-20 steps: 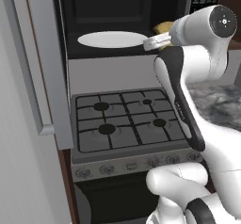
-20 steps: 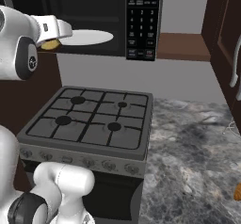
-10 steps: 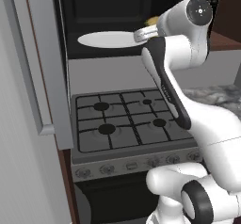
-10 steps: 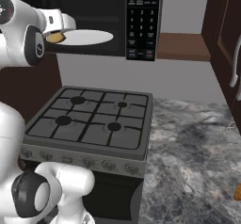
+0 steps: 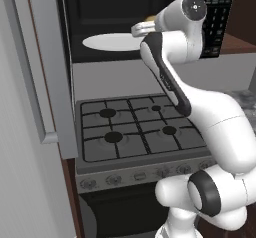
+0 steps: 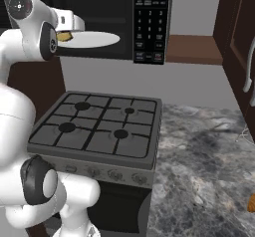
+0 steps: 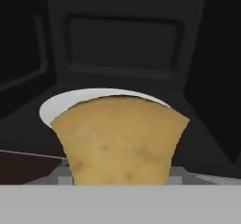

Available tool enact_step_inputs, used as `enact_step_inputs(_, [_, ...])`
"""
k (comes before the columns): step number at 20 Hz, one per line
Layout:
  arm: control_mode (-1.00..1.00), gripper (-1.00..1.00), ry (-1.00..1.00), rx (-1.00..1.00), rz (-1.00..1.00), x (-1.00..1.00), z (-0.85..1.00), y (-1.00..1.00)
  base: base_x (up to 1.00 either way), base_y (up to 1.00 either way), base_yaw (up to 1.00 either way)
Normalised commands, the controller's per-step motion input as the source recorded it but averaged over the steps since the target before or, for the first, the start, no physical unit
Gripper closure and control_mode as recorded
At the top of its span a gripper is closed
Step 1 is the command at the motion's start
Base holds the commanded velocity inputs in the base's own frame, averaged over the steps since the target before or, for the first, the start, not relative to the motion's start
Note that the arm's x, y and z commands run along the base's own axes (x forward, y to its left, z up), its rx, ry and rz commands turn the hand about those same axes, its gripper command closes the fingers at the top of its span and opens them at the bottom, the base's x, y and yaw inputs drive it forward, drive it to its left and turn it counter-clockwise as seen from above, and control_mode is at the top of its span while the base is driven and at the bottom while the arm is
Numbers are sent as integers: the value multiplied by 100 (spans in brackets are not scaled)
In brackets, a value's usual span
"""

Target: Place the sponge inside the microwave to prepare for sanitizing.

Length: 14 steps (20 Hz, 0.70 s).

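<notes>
Upper left of the right base view: the white arm's gripper [image 6: 65,33] pinches the small yellowish-tan sponge [image 7: 120,140] at the mouth of the open black-cavity microwave [image 5: 125,9]; best carried level over the white round turntable plate [image 6: 94,40] before letting go.

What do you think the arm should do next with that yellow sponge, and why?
Probably ease the sponge a little farther forward into the microwave, then lower it. The gripper holds it at the cavity's front edge, and in the hand view the white turntable plate lies just beyond and below it, so it is not yet over the plate's middle.
</notes>
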Motion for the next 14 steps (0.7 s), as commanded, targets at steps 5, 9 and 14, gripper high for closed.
enact_step_inputs(5, [-100,100,0,0,0,37,-27,29,0,0,0])
enact_step_inputs(9, [-100,100,2,0,0,39,-34,4,0,0,0])
enact_step_inputs(14, [-100,100,6,0,0,32,0,-2,0,0,0])
